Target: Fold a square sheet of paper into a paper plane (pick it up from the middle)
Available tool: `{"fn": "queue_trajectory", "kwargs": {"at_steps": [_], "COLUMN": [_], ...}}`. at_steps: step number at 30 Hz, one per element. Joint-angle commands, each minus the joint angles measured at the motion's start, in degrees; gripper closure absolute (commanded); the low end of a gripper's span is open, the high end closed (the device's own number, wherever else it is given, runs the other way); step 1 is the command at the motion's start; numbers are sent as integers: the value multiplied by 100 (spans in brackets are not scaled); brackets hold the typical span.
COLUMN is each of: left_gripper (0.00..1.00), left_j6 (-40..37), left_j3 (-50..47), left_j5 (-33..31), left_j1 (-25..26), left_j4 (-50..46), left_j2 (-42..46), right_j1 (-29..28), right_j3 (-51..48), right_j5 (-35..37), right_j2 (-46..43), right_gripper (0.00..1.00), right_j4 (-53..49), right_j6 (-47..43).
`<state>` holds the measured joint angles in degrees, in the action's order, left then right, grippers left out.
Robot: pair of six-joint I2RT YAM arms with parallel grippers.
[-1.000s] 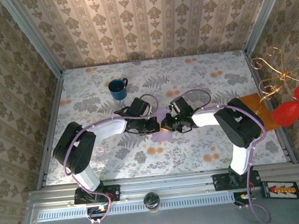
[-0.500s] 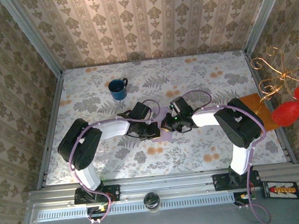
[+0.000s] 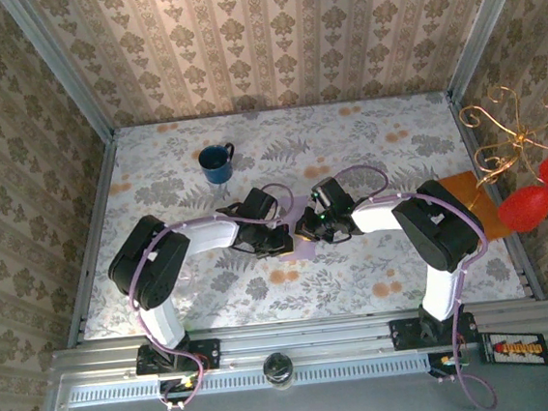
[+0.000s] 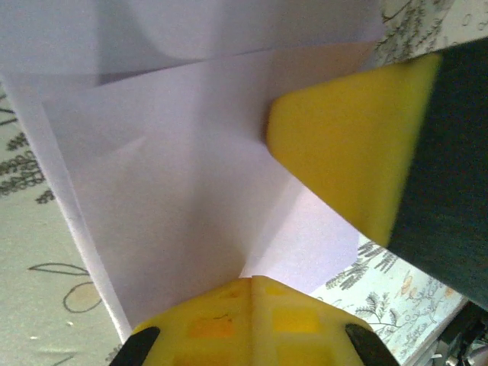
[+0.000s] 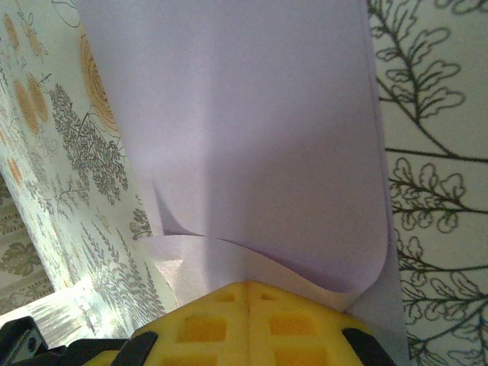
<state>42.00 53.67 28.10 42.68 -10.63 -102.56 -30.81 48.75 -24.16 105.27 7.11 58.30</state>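
Where folded, the lilac paper (image 5: 252, 137) curls.

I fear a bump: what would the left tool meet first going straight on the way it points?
Past the paper that the left tool pinches, the table top, close below; depth is unclear, so contact looks likely, not certain.

- square sheet of paper (image 5: 252, 114): pale lilac
- pads (image 4: 343, 152): yellow
- table (image 3: 358, 275): pale, grey ferns, orange flowers
- mug (image 3: 216, 162): dark blue
- walls (image 3: 278, 40): beige damask stripes
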Motion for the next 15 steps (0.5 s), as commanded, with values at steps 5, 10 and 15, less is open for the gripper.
{"fn": "queue_trajectory", "kwargs": {"at_steps": [5, 10, 15], "left_gripper": [100, 100, 100], "left_j6": [-174, -201, -166], "left_j3": [101, -57, -307], "left_j5": [-147, -87, 199], "left_j1": [-23, -116, -319], "left_j4": [-263, -307, -75], "left_j2": [-124, -76, -1], "right_j1": [-13, -14, -13], "right_j3": [-366, -349, -349], "right_j5": [799, 808, 825], "right_j2": [526, 551, 585], "right_gripper": [100, 100, 100], "right_j4": [-1313, -1370, -1421], "right_j6": [77, 58, 31]}}
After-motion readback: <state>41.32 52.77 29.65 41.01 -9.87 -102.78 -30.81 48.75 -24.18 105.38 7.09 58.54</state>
